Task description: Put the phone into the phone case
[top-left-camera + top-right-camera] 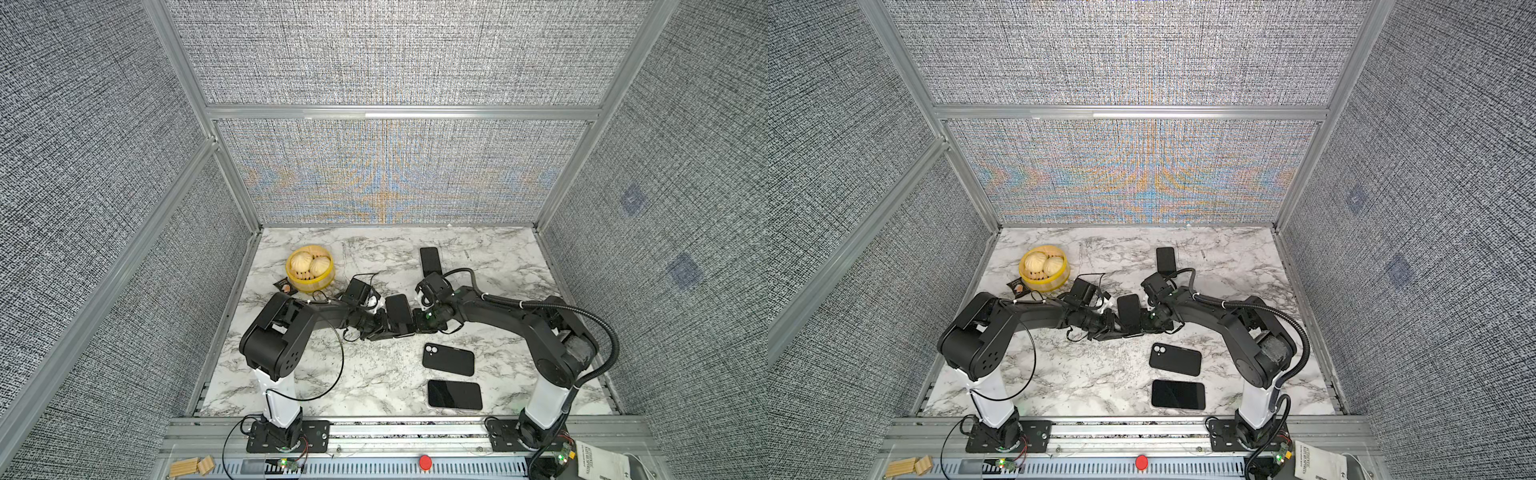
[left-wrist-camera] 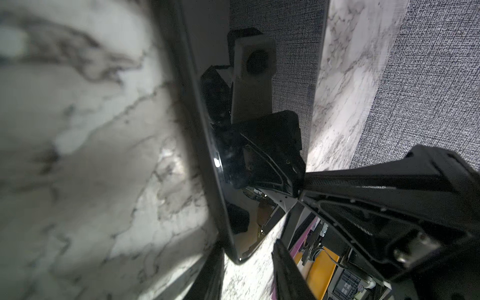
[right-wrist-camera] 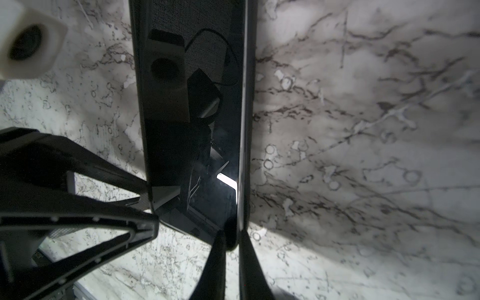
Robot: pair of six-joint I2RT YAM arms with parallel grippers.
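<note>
No legible txt; print on white paper (image 1: 598,459) too small.

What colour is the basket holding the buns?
Yellow. The basket shows best in a top view.

A yellow steamer basket (image 1: 312,285) holding two buns (image 1: 301,262) sits on the marble tabletop (image 1: 365,374).

Top views evenly lit, sharp; moiré shimmer on far wall (image 1: 382,183). Wrist views dim, tabletop (image 2: 78,130) blurred, glare on phone (image 3: 192,124).
</note>
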